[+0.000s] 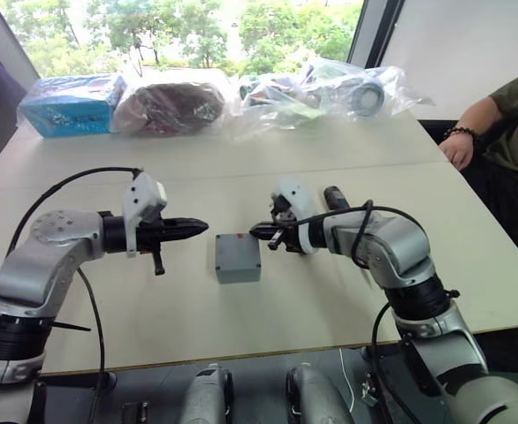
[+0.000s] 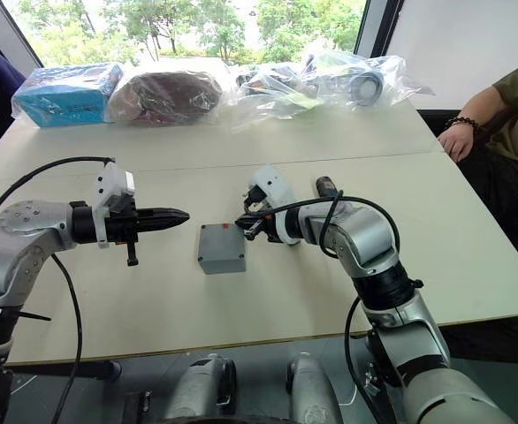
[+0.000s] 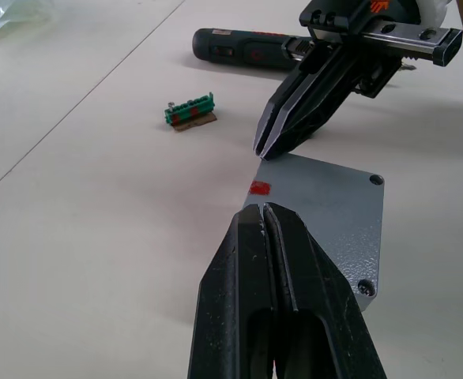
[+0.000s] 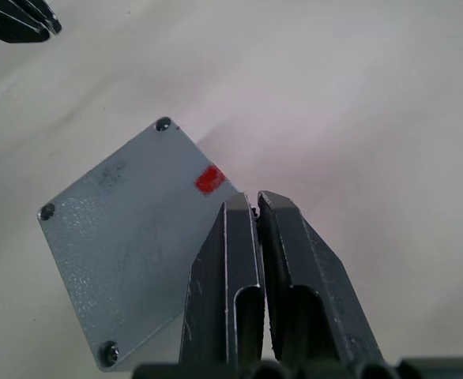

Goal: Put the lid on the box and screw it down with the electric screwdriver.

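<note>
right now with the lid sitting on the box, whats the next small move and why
Probably open the right gripper at the lid's corner to let go of the screw. The lid already covers the box, both grippers are shut, the right one on a small screw, and the screwdriver lies untouched on the table.

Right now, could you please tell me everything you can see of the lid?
The lid is a flat square grey cover with a speckled, metal-like finish. It has a small red mark near one edge and screw holes at the corners that show. It already sits level on the box, mid-table. Both grippers are shut, the right gripper at the red-marked edge, the left gripper just off to the side; contact cannot be told. The electric screwdriver lies on the table beyond it.
</note>
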Controlling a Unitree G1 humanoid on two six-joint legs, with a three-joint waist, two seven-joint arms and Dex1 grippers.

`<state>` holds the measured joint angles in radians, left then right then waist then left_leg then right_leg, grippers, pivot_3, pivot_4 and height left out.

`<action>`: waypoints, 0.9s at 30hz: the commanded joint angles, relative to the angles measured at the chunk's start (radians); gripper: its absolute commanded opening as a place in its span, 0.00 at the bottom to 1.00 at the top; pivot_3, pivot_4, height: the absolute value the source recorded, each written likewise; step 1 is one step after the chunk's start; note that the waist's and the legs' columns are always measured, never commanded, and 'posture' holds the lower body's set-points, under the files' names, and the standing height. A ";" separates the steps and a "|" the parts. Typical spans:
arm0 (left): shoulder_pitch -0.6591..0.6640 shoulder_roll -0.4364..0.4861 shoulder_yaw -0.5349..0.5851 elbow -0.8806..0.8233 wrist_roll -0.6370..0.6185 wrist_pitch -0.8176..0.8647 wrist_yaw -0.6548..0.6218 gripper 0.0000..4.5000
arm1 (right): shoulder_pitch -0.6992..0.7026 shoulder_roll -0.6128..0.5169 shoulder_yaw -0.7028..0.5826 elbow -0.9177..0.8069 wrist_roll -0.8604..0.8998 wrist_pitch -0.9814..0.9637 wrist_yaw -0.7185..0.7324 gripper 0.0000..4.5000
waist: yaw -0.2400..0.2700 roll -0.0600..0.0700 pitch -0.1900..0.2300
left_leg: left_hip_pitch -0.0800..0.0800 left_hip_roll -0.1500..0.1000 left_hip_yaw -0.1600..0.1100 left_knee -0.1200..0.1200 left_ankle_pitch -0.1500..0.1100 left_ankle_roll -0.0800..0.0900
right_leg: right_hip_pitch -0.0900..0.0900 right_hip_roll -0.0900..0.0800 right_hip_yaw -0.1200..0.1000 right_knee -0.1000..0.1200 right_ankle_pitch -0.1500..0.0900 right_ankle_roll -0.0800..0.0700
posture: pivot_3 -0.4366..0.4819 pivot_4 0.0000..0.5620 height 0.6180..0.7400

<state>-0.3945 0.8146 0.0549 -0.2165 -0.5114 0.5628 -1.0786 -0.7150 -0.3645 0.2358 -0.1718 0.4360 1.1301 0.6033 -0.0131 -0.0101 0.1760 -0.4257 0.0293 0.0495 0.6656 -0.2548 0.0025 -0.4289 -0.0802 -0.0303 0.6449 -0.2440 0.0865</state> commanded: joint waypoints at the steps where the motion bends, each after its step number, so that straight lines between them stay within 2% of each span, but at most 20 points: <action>1: -0.008 -0.001 0.008 -0.030 -0.013 0.000 0.002 0.00 | -0.002 -0.002 -0.001 -0.014 -0.004 -0.032 0.009 0.03 | 0.000 0.000 0.000 | 0.000 0.000 0.000 0.000 0.000 0.000 | 0.000 0.000 0.000 0.000 0.000 0.000 | 0.48 0.27 1.00; 12: -0.013 -0.002 0.005 -0.028 -0.012 0.002 0.001 0.00 | 0.033 -0.024 0.024 -0.036 -0.005 -0.063 0.036 0.03 | 0.000 0.000 0.000 | 0.000 0.000 0.000 0.000 0.000 0.000 | 0.000 0.000 0.000 0.000 0.000 0.000 | 0.48 0.27 1.00; 15: -0.015 -0.002 0.004 -0.027 -0.012 0.001 0.000 0.00 | 0.037 -0.030 0.026 -0.037 -0.007 -0.072 0.041 0.19 | 0.001 0.000 0.000 | 0.000 0.000 0.000 0.000 0.000 0.000 | 0.000 0.000 0.000 0.000 0.000 0.000 | 0.48 0.27 1.00; 19: -0.018 -0.003 0.002 -0.026 -0.012 0.002 0.001 0.00 | 0.037 -0.040 0.022 -0.045 -0.007 -0.080 0.045 0.58 | 0.000 0.000 0.000 | 0.000 0.000 0.000 0.000 0.000 0.000 | 0.000 0.000 0.000 0.000 0.000 0.000 | 0.48 0.27 1.00; 24: -0.019 -0.004 0.001 -0.032 -0.015 0.005 0.001 0.00 | 0.028 -0.080 -0.015 -0.071 -0.014 -0.079 0.034 0.99 | 0.001 0.000 0.000 | 0.000 0.000 0.000 0.000 0.000 0.000 | 0.000 0.000 0.000 0.000 0.000 0.000 | 0.48 0.27 1.00; 27: -0.024 -0.009 0.001 -0.037 -0.020 0.008 0.000 0.00 | 0.028 -0.147 -0.061 -0.099 -0.001 -0.052 0.047 1.00 | 0.004 0.000 0.000 | 0.000 0.000 0.000 0.000 0.000 0.000 | 0.000 0.000 0.000 0.000 0.000 0.000 | 0.48 0.27 1.00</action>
<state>-0.3978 0.8045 0.0506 -0.2172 -0.5122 0.5667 -1.0782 -0.6749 -0.4774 0.2368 -0.2173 0.4220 1.0677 0.6394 -0.0093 -0.0104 0.1762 -0.4259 0.0291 0.0495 0.6656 -0.2548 0.0025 -0.4289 -0.0807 -0.0303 0.6447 -0.2439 0.0866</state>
